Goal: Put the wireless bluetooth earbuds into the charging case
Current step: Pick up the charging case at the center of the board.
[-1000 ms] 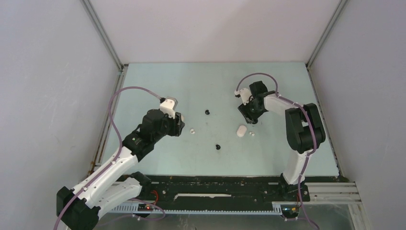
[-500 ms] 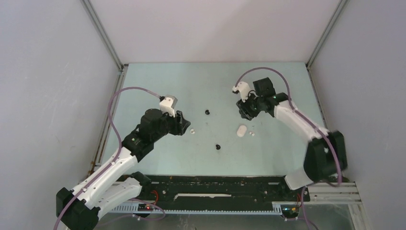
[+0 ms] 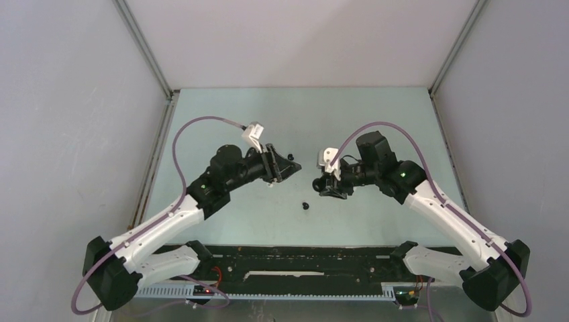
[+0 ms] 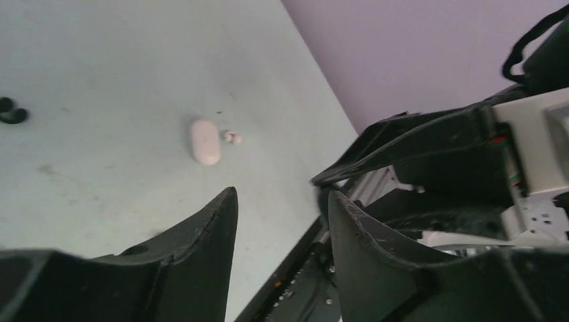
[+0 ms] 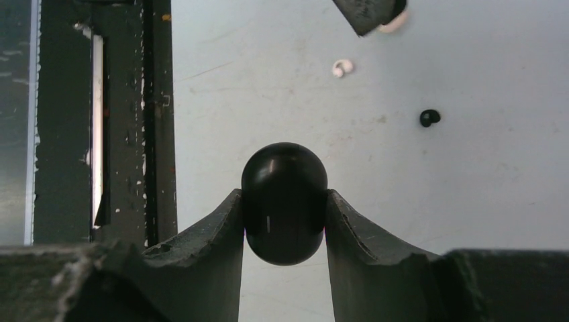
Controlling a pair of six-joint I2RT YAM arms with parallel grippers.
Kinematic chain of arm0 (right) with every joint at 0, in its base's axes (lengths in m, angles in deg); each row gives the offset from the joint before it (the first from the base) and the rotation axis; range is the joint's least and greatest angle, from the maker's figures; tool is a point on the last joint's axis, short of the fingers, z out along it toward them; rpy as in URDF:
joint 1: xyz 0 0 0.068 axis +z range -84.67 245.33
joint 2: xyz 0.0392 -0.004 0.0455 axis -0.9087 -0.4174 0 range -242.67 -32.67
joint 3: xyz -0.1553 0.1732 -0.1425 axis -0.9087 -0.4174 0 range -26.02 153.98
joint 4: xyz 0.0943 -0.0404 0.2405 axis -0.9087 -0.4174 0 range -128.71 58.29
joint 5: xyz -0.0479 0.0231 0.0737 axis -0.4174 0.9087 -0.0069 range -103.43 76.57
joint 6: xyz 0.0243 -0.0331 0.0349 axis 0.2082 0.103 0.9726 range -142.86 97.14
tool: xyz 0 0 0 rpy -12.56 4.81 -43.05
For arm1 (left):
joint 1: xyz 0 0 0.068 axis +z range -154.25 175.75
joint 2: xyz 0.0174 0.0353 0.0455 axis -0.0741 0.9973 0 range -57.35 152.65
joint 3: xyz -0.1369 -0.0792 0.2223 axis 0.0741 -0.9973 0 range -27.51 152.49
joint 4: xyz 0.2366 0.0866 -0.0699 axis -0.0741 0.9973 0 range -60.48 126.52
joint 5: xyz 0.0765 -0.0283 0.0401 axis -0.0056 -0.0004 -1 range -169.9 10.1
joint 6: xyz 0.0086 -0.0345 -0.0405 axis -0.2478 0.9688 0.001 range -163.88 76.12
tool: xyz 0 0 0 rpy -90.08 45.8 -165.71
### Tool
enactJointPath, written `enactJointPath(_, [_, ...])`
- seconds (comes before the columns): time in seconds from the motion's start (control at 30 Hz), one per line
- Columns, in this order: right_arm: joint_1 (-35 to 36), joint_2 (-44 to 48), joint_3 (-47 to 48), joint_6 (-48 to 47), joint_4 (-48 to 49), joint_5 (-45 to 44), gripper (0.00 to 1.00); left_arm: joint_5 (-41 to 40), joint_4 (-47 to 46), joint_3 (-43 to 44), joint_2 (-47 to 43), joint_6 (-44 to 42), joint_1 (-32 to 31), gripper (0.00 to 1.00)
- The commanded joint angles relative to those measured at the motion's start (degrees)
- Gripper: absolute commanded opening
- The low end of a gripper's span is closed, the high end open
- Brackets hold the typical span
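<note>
Change: over the last second both arms are swung inward from the sides. The left gripper (image 4: 282, 196) and the right gripper (image 5: 282, 196) are now brought tip towards tip near the middle of the worktop (image 3: 221, 114), close but apart.
Right arm: it is stretched out high across the right half, so the spot where a pale case lay a second ago is covered in the top view.
Left gripper: its fingers are about half open and nothing is seen between them.
Right gripper: it is closed on the black charging case (image 5: 284, 201), which is pinched at both sides by the fingers and held above the worktop, its rounded end pointing outward.
White charging case (image 4: 204, 141): it is seen lying flat on the worktop in the left wrist view.
White earbud (image 4: 233, 137): it is set just beside the white charging case, on the worktop.
Second white earbud (image 5: 343, 67): it is seen loose on the worktop ahead of the held case.
Black earbud (image 3: 306, 205): it is left alone on the worktop, nearer the arm bases than both grippers.
Second black earbud (image 5: 429, 117): it is seen loose on the worktop, apart from the second white earbud.
</note>
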Motion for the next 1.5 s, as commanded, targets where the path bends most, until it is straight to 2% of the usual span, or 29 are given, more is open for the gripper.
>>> enactJointPath(0.0, [0.8, 0.6, -0.9, -2.5, 0.2, -0.3, 0.27, 2.3, -3.6, 4.8, 3.8, 4.5, -3.1, 0.55])
enactJointPath(0.6, [1.5, 1.8, -2.3, -1.8, 3.0, -3.6, 0.29, 6.4, 0.8, 10.7, 15.7, 8.0, -10.1, 0.46])
enactJointPath(0.77, [1.5, 1.7, -2.4, -1.8, 2.8, -3.8, 0.30, 6.8, 1.3, 11.1, 16.6, 8.1, -10.6, 0.39])
enactJointPath(0.97, [1.5, 1.8, -2.9, -1.7, 3.5, -4.8, 0.30, 8.2, 2.6, 11.8, 17.8, 8.1, -10.7, 0.40])
enactJointPath(1.07, [1.5, 1.7, -3.0, -1.7, 3.7, -4.8, 0.31, 8.4, 2.6, 11.7, 18.1, 7.8, -10.8, 0.33])
enactJointPath(1.13, [1.5, 1.5, -3.1, -1.6, 3.8, -5.2, 0.32, 9.1, 2.7, 12.0, 18.5, 7.4, -10.8, 0.23])
enactJointPath(1.2, [1.5, 1.2, -3.3, -1.6, 3.9, -5.3, 0.35, 9.5, 2.6, 12.1, 18.7, 6.4, -10.8, 0.13])
enactJointPath(1.27, [1.3, 0.9, -3.5, -1.3, 3.8, -4.8, 0.44, 9.5, 2.7, 11.7, 18.3, 4.4, -10.8, 0.07])
enactJointPath(1.4, [-3.1, 0.4, -3.4, 0.8, 2.4, 4.3, 0.69, 8.8, 2.7, 9.5, 16.2, -4.2, -10.8, 0.02])
enactJointPath(1.47, [-7.6, 0.7, -2.6, 1.9, 1.0, 12.0, 0.73, 8.9, 2.1, 6.9, 13.8, -9.5, -10.8, 0.02])
